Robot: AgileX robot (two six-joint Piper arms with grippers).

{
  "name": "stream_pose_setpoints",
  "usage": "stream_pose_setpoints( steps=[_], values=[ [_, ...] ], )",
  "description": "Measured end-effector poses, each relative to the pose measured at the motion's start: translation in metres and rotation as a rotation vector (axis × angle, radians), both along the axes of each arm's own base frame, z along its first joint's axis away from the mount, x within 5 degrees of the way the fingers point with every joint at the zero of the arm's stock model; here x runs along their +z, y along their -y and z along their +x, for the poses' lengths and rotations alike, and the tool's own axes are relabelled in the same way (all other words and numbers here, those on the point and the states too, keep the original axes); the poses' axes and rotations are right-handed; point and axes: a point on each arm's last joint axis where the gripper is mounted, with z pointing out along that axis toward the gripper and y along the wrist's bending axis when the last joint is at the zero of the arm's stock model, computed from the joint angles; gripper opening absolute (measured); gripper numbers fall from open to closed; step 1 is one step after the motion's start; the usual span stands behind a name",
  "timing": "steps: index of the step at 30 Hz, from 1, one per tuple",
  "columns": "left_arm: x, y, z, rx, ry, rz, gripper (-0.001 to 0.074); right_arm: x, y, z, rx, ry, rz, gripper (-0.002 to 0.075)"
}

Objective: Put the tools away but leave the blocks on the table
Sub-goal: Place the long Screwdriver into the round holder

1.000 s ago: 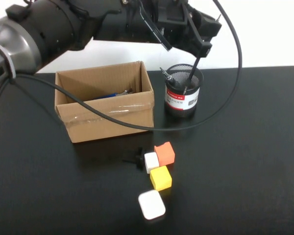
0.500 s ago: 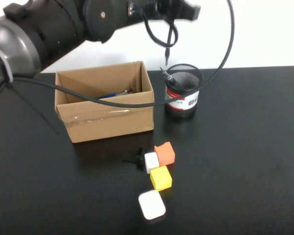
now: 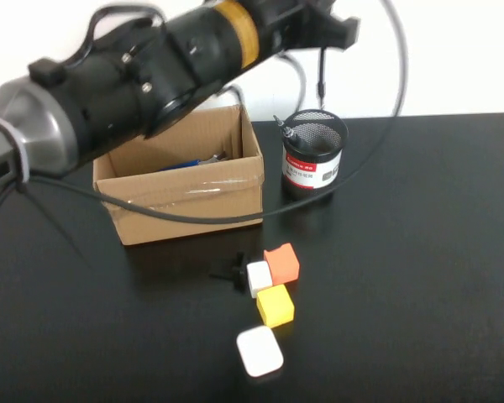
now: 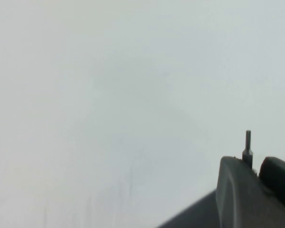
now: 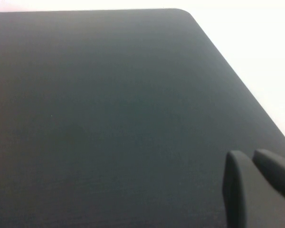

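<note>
Above the mesh cup (image 3: 315, 154) near the table's (image 3: 420, 277) far edge, your left gripper (image 4: 253, 167) has lifted, pinching a screwdriver (image 3: 321, 74); right gripper (image 5: 251, 164) closed, empty.

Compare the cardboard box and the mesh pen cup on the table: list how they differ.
The cardboard box is brown, rectangular and solid-walled with clear tape across its front; the mesh pen cup is black, round and see-through, with a red and white label. The box is wider than the cup. The box holds blue-handled pliers lying flat; the cup holds a slim tool leaning on its rim. Both are open-topped and stand upright on the black table.
</note>
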Motion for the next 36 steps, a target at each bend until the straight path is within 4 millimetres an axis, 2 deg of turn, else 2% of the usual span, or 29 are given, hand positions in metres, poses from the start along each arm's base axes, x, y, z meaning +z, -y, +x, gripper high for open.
stream_pose_setpoints(
  steps=[6, 13, 16, 24, 29, 36],
  values=[
    [-0.028, -0.021, 0.011, -0.012, -0.046, -0.033, 0.0040, 0.000, 0.000, 0.000, 0.000, 0.000, 0.000, -0.0009],
    [-0.030, -0.014, 0.007, -0.064, 0.009, -0.016, 0.0040, 0.000, 0.000, 0.000, 0.000, 0.000, 0.000, -0.0009],
    [-0.033, -0.015, 0.012, -0.027, 0.015, -0.035, 0.0040, 0.000, 0.000, 0.000, 0.000, 0.000, 0.000, -0.0009],
    [-0.061, -0.015, 0.028, 0.070, 0.001, -0.002, 0.0040, 0.000, 0.000, 0.000, 0.000, 0.000, 0.000, -0.0009],
    [-0.073, -0.010, 0.033, 0.052, 0.024, -0.008, 0.0040, 0.000, 0.000, 0.000, 0.000, 0.000, 0.000, -0.0009],
    [-0.085, 0.003, 0.039, -0.032, 0.145, -0.049, 0.0040, 0.000, 0.000, 0.000, 0.000, 0.000, 0.000, -0.0009]
  ],
)
